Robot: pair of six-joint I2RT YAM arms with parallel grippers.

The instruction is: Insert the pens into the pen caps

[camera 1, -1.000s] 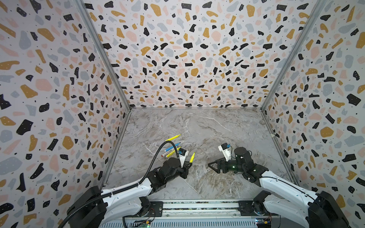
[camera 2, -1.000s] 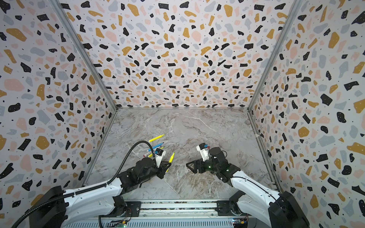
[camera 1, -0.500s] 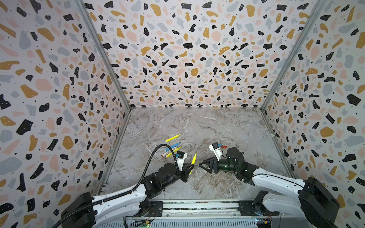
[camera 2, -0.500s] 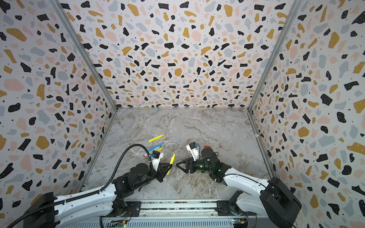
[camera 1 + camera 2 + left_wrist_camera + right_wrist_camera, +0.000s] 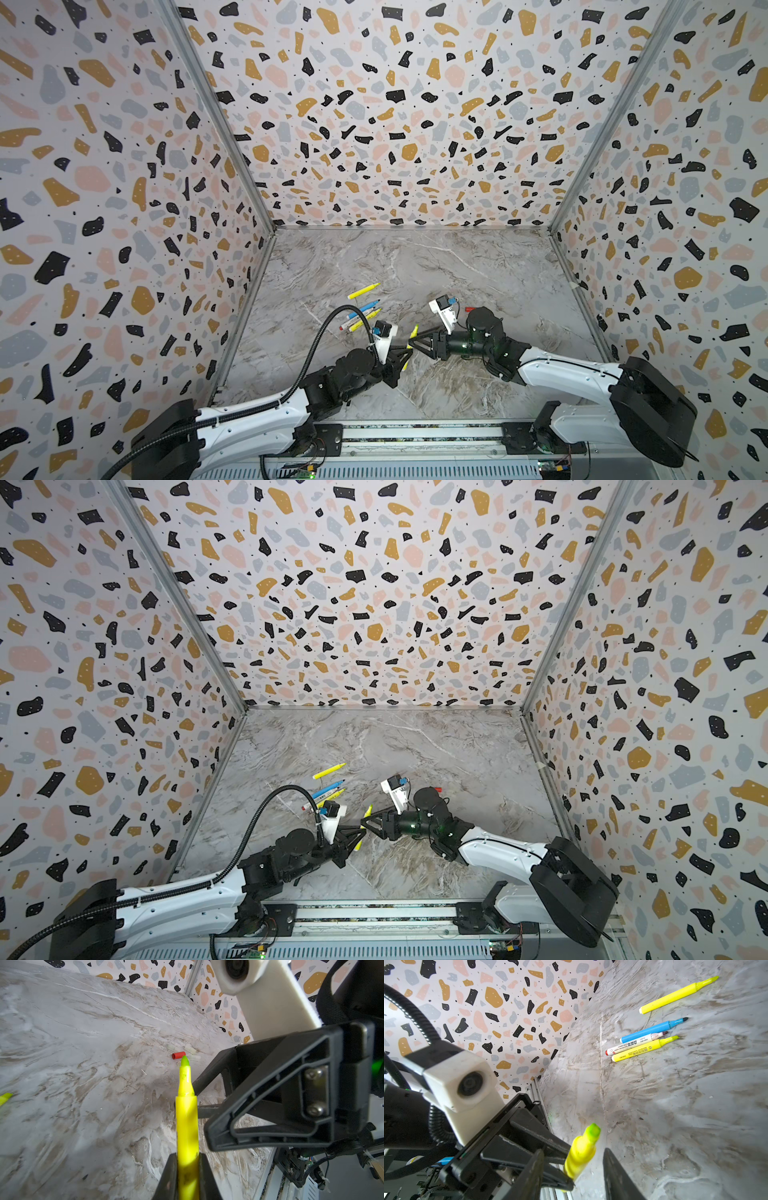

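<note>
Top view: left pincer (image 5: 406, 354) clamps yellow pen (image 5: 413, 332), tip raised; right pincer (image 5: 411, 344) meets it above the tabletop (image 5: 415, 270); red cap (image 5: 469, 309) lies just beyond the right wrist.
Left wrist: pale caps (image 5: 190, 1049) lie beside red cap, well past the pen tip.
Right wrist: right jaws straddle the pen, gaps on both sides.
Technique: likely a handover; centre the barrel before closing, left lets go after.

The left arm (image 5: 257, 415) and right arm (image 5: 569, 372) wear white shells over black joints. A ribbed black cable (image 5: 318, 336) runs off the left one. Each wrist bears a white camera block (image 5: 442, 309). The right gripper (image 5: 413, 341) has black, open-framed triangular fingers (image 5: 259, 1086), two silver screws (image 5: 310, 1074) and a green light (image 5: 377, 1065).
</note>
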